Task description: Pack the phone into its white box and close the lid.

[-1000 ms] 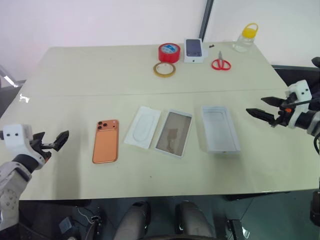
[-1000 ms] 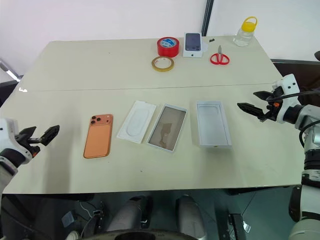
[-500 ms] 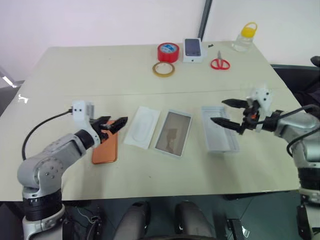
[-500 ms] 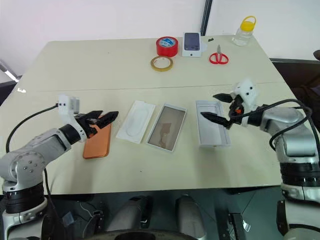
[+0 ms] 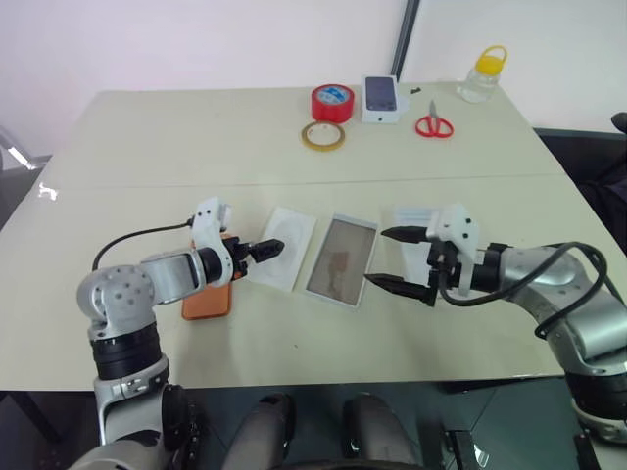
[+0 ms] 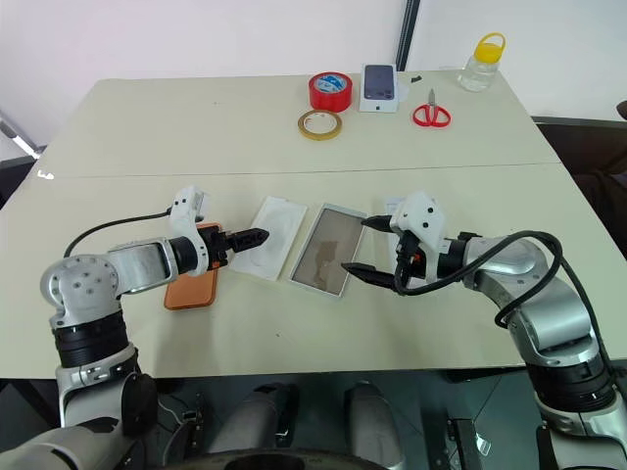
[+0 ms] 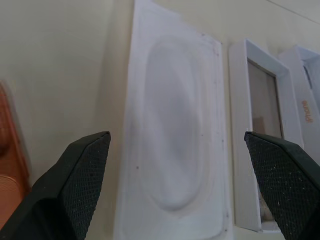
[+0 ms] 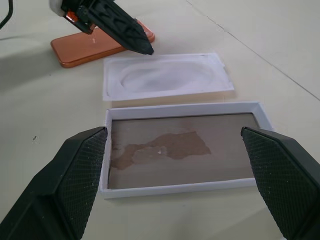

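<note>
Phone (image 6: 191, 279) flat on table: stiff, slick, thin; pinch long edges. Left gripper (image 6: 245, 239), right gripper (image 6: 364, 245) wide open, empty.

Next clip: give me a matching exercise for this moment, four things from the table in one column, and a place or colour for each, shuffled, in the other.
Things:
1. phone
2. white box
3. scissors
4. jar

Descriptions:
A. yellow cap, far corner of the table
B. orange, partly under the left claw
C. red handles, near the far edge
D. empty, between the flat white insert and the right claw

Pairs: 1-B, 2-D, 3-C, 4-A
</note>
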Motion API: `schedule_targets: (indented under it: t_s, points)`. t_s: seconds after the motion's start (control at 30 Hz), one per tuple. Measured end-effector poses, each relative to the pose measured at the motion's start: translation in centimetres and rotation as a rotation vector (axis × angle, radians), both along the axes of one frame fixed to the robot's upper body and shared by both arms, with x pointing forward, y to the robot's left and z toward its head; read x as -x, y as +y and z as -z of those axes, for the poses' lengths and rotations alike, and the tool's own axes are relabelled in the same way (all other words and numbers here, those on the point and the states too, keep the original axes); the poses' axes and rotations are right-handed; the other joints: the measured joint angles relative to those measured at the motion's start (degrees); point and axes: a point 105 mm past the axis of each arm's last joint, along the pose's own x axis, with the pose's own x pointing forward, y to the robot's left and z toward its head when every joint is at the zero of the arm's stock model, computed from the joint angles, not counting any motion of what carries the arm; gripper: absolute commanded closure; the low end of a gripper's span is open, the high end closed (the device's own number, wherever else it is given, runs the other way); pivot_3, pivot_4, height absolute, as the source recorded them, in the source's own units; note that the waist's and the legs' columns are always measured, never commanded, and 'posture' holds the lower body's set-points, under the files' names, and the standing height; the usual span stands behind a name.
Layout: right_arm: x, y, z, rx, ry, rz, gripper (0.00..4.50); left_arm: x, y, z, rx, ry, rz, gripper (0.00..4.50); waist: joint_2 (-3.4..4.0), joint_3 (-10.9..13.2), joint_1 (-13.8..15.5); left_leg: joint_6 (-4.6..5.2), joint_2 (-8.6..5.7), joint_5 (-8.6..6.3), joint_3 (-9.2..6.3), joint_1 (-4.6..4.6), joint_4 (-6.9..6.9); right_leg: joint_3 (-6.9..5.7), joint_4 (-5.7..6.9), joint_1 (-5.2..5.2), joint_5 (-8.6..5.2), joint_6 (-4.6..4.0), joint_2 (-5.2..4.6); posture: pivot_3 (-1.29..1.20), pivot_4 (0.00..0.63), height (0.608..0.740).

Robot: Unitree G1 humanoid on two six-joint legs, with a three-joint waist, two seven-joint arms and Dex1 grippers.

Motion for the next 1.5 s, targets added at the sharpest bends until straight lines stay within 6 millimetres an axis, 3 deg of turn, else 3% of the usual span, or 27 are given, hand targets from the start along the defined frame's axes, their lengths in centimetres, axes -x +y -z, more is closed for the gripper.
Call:
schedule_targets:
  t_s: [0.27, 0.3, 0.37, 0.6, 0.9, 1.13, 1.23, 1.47, 1.5]
  points:
    - [0.7, 1.1, 0.7, 0.011, 0.023, -0.043, 0.03, -0.4, -1.2, 0.4, -0.058, 0.061, 0.068, 0.00, -0.01, 0.0, 0.0, 0.00, -0.01, 0.00, 0.00, 0.00, 0.00, 0.00, 0.00, 0.00, 0.00, 0.00, -0.01, 0.00, 0.150, 0.740]
    - [0.7, 1.3, 0.9, 0.013, 0.028, -0.047, 0.00, -0.4, -1.2, 0.5, -0.059, 0.064, 0.074, 0.24, -0.01, 0.0, -0.1, 0.00, -0.01, 0.00, 0.00, 0.00, 0.00, 0.01, 0.00, 0.00, 0.00, 0.00, 0.00, 0.00, 0.150, 0.740]
    - [0.7, 1.4, 0.9, 0.013, 0.025, -0.048, 0.00, -0.5, -1.3, 0.6, -0.066, 0.070, 0.077, 0.83, 0.00, 0.0, 0.0, -0.01, 0.00, 0.00, 0.00, 0.01, -0.01, 0.00, 0.01, -0.01, 0.00, 0.00, 0.00, 0.00, 0.150, 0.740]
    - [0.9, 1.8, 1.4, 0.018, 0.023, -0.057, 0.00, -0.9, -0.6, 1.6, -0.088, 0.105, 0.035, 4.46, -0.01, 0.0, 0.0, -0.01, -0.01, 0.00, 0.00, 0.00, 0.00, 0.00, 0.00, -0.01, 0.00, 0.00, -0.01, 0.00, 0.150, 0.740]
    - [1.2, 3.7, 2.5, 0.111, 0.061, -0.095, 0.00, -1.5, 0.0, 1.3, -0.071, 0.066, -0.004, 4.48, -0.01, 0.0, -0.2, -0.02, 0.00, 0.01, 0.00, 0.01, -0.01, 0.00, 0.01, -0.02, 0.00, 0.00, 0.00, 0.00, 0.150, 0.740]
    - [0.8, 6.3, 5.2, 0.205, 0.156, -0.114, 0.00, -2.3, 2.6, -0.2, 0.012, 0.001, -0.122, 4.48, -0.02, 0.0, -0.1, -0.02, -0.01, 0.01, -0.01, -0.01, 0.00, -0.01, 0.00, -0.04, 0.00, 0.00, -0.01, 0.00, 0.150, 0.740]
    - [0.5, 6.3, 6.5, 0.248, 0.198, -0.100, 0.78, -2.3, 3.4, -0.4, 0.012, -0.006, -0.147, 4.50, -0.05, 0.0, 0.0, -0.02, -0.03, 0.01, -0.02, -0.02, 0.01, -0.01, -0.01, -0.04, 0.00, 0.00, -0.03, 0.00, 0.150, 0.740]
    - [0.2, 7.3, 7.0, 0.307, 0.134, -0.145, 4.46, -2.3, 4.4, -1.0, 0.028, -0.026, -0.183, 4.50, -0.06, 0.0, -0.2, -0.03, -0.02, 0.01, -0.04, -0.02, 0.00, -0.02, 0.01, -0.07, 0.00, 0.01, -0.01, 0.00, 0.150, 0.740]
    - [0.2, 7.4, 6.9, 0.313, 0.115, -0.157, 4.49, -2.3, 4.6, -1.1, 0.033, -0.031, -0.191, 4.50, -0.06, 0.0, -0.2, -0.03, -0.02, 0.01, -0.04, -0.02, 0.00, -0.02, 0.01, -0.07, 0.01, 0.01, -0.01, 0.00, 0.150, 0.740]
